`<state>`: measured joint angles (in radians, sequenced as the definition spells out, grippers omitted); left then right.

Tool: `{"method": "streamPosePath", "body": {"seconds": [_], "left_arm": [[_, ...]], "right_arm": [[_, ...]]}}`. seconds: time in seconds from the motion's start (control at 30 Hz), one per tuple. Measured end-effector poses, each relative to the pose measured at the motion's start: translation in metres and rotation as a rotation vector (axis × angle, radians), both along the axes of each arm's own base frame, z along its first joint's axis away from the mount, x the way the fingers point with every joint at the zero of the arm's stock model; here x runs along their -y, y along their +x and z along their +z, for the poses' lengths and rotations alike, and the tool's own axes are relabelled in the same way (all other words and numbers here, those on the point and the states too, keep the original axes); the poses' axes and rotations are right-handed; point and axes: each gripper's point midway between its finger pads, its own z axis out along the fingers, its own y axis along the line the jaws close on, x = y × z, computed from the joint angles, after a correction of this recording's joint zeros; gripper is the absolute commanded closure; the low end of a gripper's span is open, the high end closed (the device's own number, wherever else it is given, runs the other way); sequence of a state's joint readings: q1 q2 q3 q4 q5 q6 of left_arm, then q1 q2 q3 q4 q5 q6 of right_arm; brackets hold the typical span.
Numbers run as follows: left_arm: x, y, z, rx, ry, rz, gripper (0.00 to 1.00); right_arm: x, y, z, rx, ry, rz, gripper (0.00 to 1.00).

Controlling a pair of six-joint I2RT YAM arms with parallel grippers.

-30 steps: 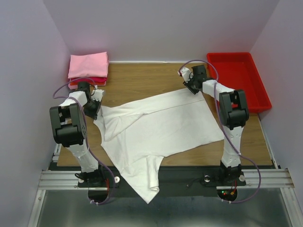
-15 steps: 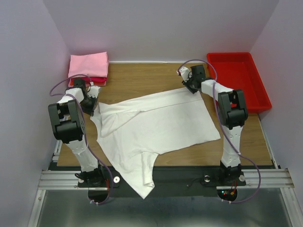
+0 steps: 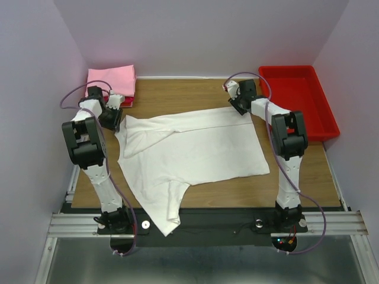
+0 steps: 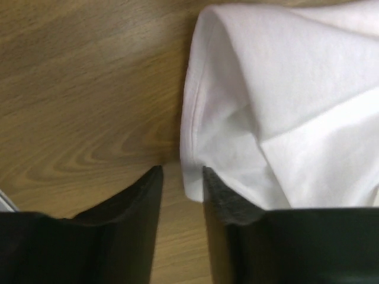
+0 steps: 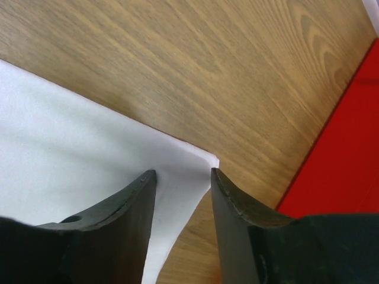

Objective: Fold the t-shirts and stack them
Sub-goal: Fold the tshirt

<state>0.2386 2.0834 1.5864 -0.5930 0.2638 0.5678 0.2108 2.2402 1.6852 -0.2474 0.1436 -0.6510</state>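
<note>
White cloth covers part of the tabletop (image 3: 177,97). It is the big white t-shirt (image 3: 195,148). It lies spread out in the middle, and one part hangs over the near edge. Along its far side a strip of cloth is turned over on itself.

The left pincer (image 4: 180,177) is at the shirt's far left corner. Its jaws stand a little apart. Wood shows between them, and so does the cloth edge, just beside one finger. It holds nothing.

The right pincer (image 5: 182,177) is at the shirt's far right corner, near the red tray (image 3: 296,89). Its jaws stand a little apart too. The shirt corner lies flat under the gap, not pinched.

In the far left corner of the tabletop a folded pink t-shirt (image 3: 111,80) sits on top of something red.

I think the shirt is being laid out flat, so the folding has only begun. Next, the pincers need to take hold of the cloth again. The hanging part should come up onto the tabletop. Both sides should move together, so the cloth does not bunch up.
</note>
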Motion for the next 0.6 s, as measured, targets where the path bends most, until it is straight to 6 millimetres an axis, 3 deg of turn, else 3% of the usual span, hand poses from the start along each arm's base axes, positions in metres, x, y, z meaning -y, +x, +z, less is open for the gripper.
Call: {"method": "streamPosePath", "body": {"seconds": [0.17, 0.23, 0.37, 0.47, 0.6], "left_arm": [[0.012, -0.008, 0.043, 0.075, -0.072, -0.021, 0.46], [0.02, -0.019, 0.073, 0.129, -0.094, -0.045, 0.46], [0.038, -0.04, 0.11, 0.199, -0.125, -0.117, 0.47], [0.051, -0.061, 0.106, 0.184, -0.164, -0.162, 0.47], [0.069, -0.094, 0.066, 0.062, -0.231, -0.189, 0.46]], "right_arm": [[-0.001, -0.012, 0.004, -0.022, 0.031, -0.008, 0.41], [-0.006, -0.02, 0.006, -0.043, 0.063, 0.0, 0.39], [-0.023, -0.03, 0.024, -0.058, 0.15, 0.036, 0.39], [-0.043, -0.037, 0.046, -0.05, 0.219, 0.077, 0.39], [-0.1, -0.05, 0.079, -0.035, 0.314, 0.189, 0.46]]}}
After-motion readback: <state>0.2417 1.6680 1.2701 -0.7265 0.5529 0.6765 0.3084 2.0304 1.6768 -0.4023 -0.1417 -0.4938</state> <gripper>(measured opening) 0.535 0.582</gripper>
